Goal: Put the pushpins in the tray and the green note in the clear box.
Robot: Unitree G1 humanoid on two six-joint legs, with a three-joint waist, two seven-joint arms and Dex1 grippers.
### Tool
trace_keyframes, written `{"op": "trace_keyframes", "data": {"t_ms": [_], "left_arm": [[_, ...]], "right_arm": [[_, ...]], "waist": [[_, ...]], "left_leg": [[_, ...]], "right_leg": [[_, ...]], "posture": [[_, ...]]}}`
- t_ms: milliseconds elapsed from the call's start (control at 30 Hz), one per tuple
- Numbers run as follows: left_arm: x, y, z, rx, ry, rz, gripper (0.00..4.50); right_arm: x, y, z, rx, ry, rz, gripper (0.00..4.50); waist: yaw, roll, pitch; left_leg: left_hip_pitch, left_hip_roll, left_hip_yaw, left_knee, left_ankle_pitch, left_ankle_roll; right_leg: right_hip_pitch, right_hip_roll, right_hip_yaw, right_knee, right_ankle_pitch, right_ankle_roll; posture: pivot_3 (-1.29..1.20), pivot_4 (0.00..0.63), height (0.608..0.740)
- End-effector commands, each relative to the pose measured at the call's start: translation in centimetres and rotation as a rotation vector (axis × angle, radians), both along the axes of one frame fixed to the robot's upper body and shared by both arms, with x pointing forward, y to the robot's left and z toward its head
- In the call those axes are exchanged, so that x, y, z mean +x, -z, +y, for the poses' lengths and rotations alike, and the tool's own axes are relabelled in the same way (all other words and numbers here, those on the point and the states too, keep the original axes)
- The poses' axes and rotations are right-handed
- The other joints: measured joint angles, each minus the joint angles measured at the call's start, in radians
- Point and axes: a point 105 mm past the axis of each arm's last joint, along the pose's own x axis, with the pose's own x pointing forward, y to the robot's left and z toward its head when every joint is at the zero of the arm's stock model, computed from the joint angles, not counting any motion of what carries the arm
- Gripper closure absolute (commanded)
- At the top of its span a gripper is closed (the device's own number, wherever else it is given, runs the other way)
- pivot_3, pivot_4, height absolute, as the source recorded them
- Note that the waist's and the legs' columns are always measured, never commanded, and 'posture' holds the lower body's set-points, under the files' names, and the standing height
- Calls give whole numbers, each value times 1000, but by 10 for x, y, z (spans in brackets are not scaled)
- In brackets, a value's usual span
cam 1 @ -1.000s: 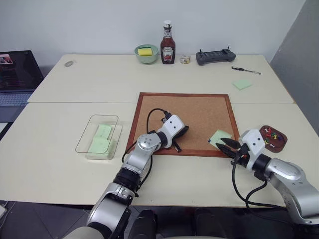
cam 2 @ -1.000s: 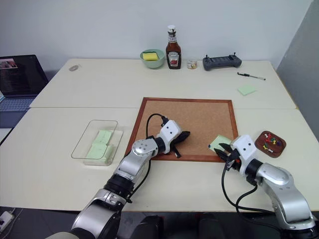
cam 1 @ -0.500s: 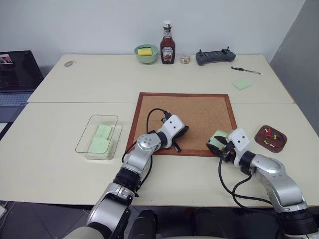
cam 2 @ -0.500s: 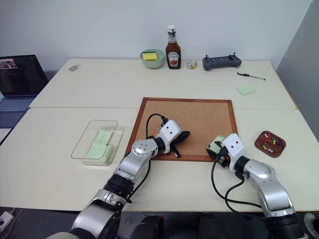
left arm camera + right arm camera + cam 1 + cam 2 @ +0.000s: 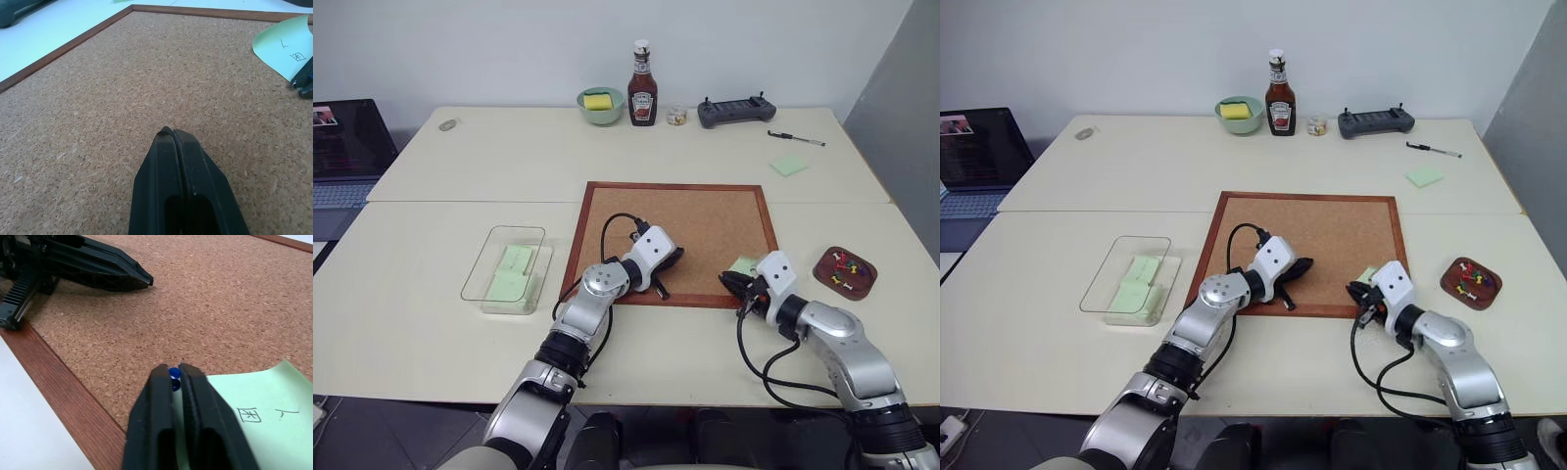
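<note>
The right gripper [image 5: 176, 373] pinches a blue pushpin [image 5: 174, 374] at the green note [image 5: 244, 416] corner, just inside the corkboard [image 5: 234, 298] frame. The left gripper [image 5: 172, 133], closed and empty, rests on open cork well ahead.

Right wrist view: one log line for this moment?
right pincer: shut on blue plastic pushpin | pale green square note: on corkboard | left pincer: shut, empty

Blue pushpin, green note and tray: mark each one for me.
blue pushpin [image 5: 174, 374], right wrist view, its head between the right gripper's fingers.
green note [image 5: 254, 401], right wrist view, its flat face on the corkboard.
tray [image 5: 825, 271], left eye view, its near-left rim.
</note>
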Motion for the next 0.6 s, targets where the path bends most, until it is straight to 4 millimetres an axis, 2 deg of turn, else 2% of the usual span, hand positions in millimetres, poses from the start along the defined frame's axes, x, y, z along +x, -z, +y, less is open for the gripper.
{"op": "trace_keyframes", "data": {"t_ms": [33,400,600], "left_arm": [[-9,28,1,48,1,87,4500],[-9,28,0,47,8,90,4500],[-7,25,0,40,0,85,4500]], "right_arm": [[4,-24,-2,19,-7,-85,4493],[-1,-63,9,25,-98,-190,4493],[-1,-71,12,18,-119,-206,4493]], "waist": [[0,0,0],[-2,0,0],[0,0,0]], "left_leg": [[0,0,0,0,0,0],[0,0,0,0,0,0],[-1,0,0,0,0,0]], "right_leg": [[0,0,0,0,0,0],[-1,0,0,0,0,0],[-1,0,0,-1,0,0]], "posture": [[0,150,740],[0,150,740],[0,150,740]]}}
